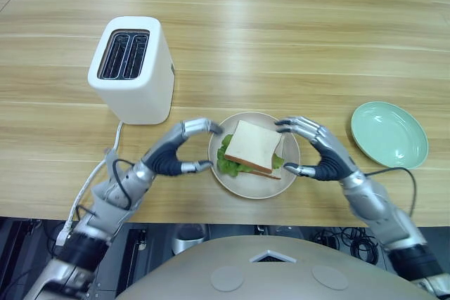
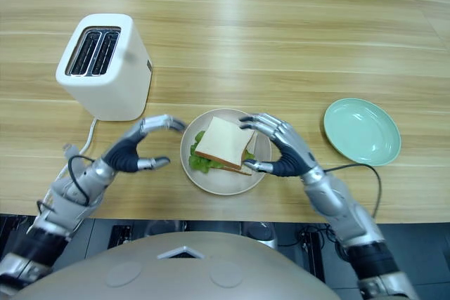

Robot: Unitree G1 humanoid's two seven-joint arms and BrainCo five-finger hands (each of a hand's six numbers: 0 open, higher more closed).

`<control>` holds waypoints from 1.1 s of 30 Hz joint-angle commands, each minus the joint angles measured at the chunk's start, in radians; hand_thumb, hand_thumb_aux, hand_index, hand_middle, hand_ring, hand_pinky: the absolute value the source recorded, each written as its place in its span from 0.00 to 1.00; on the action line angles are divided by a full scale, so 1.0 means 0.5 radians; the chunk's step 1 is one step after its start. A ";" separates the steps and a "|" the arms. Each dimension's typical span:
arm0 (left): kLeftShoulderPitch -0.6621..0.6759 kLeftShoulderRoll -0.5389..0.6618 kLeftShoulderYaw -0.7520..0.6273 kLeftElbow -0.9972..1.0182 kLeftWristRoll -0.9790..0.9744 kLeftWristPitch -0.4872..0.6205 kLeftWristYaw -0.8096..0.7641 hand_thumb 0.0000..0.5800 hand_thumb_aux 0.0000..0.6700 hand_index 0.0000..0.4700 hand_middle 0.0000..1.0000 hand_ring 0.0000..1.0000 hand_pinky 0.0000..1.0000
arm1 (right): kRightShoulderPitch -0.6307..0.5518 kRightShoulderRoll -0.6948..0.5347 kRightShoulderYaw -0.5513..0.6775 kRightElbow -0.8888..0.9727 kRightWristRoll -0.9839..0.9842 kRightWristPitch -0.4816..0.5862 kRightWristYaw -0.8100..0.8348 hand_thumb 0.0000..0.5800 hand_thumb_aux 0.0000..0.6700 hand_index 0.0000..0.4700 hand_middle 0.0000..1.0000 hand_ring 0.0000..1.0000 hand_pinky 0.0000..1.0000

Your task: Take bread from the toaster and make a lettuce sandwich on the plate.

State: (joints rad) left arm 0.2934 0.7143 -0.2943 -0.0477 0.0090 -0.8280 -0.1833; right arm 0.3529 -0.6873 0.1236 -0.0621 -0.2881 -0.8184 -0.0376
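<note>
A white toaster (image 1: 133, 75) stands at the far left of the wooden table (image 1: 281, 33), with its two dark slots facing up; a pale cord (image 1: 90, 182) runs from its base to the near edge of the table. Next comes the left hand (image 1: 172, 152), just beside the left rim of the tan plate (image 1: 239, 186); its fingers and thumb bend in a wide C shape with a gap between them, and it holds nothing. The sandwich sits on the tan plate; the top slice of bread (image 1: 254, 147) lies flat, and green lettuce (image 1: 226, 164) sticks out under it on the left side. The right hand (image 1: 325, 154) is by the right rim of the plate, bent in the same wide C shape and holding nothing; its fingertips are close to the corner of the bread, but I cannot tell if they touch. A green plate (image 1: 389, 135) sits apart at the far right.
</note>
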 commanded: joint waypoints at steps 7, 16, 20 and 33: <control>0.443 0.166 -0.012 0.002 0.283 0.109 -0.365 1.00 1.00 0.98 1.00 1.00 1.00 | 0.381 -0.291 0.108 0.309 0.033 -0.149 0.514 1.00 1.00 0.98 1.00 1.00 1.00; 0.199 -0.187 -0.134 0.166 0.801 0.304 -0.301 1.00 1.00 0.98 1.00 1.00 1.00 | 0.156 -0.020 0.253 0.346 -0.369 -0.051 0.518 1.00 1.00 0.98 1.00 1.00 1.00; -0.071 -0.394 -0.165 0.363 1.031 0.400 -0.147 1.00 1.00 0.98 1.00 1.00 1.00 | -0.118 0.187 0.244 0.461 -0.657 0.124 0.310 1.00 1.00 0.98 1.00 1.00 1.00; -1.018 -0.807 -0.174 1.344 1.234 0.677 0.319 1.00 1.00 0.98 1.00 1.00 1.00 | -1.113 0.734 0.542 1.485 -1.009 0.641 -0.088 1.00 1.00 0.98 1.00 1.00 1.00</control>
State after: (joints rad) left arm -0.1806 0.3182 -0.3799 0.5161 0.6116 -0.5194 -0.0682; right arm -0.1774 -0.3395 0.3659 0.5530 -0.7768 -0.5523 -0.0655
